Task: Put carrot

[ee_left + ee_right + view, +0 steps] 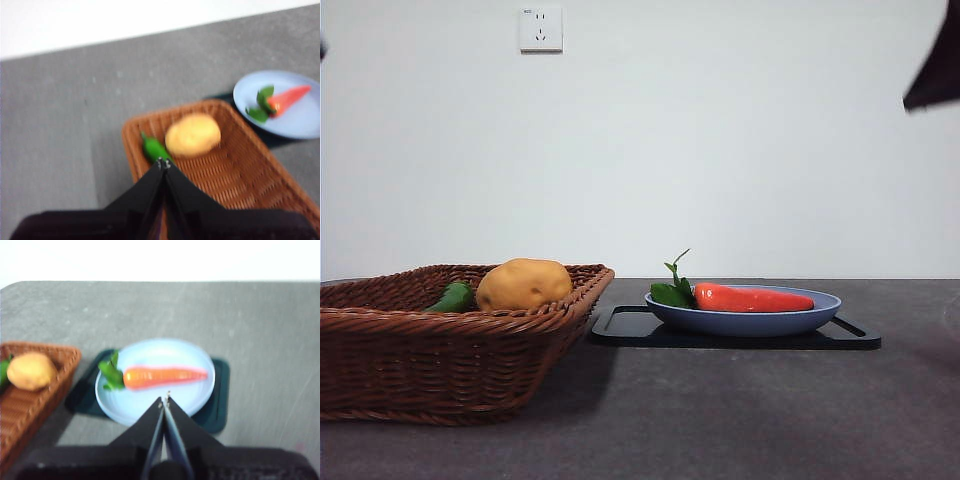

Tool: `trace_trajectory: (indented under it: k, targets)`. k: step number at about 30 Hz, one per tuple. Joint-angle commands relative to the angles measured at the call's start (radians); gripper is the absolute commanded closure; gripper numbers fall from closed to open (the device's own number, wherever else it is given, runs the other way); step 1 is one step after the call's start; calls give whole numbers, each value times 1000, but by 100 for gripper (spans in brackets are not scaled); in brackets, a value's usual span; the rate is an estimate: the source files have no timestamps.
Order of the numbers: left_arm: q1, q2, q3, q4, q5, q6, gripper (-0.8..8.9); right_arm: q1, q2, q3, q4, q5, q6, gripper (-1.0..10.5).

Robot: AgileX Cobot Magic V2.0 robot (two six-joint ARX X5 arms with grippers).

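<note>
On the grey worktop (740,420) a brown wicker basket (440,350) holds a potato (523,284) and a green pepper (453,297). Beside it, a black tray (620,325) carries a blue plate (745,322) where the carrot (752,298) lies flat, leaves toward the basket, tip away. The right pincer (164,401) hovers to the right of the plate, the left pincer (163,162) above the basket, both closed and empty.

Left pincer (163,162) is hanging raised above the worktop, its two black jaws pressed together to a point, nothing between them. Right pincer (164,401) is hanging likewise, jaws closed tip to tip, holding nothing. In the front view one arm is showing only as a dark tip at the top right corner.
</note>
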Motion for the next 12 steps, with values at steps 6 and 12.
trace_trajectory:
  k: [6,12]
  targets:
    - [-5,-98,-58,-38,2,-60,805,6,-3,-21,40,8,52,941]
    - [-5,-93,-59,-11,3,-60,805,6,-3,-21,41,6,53,941]
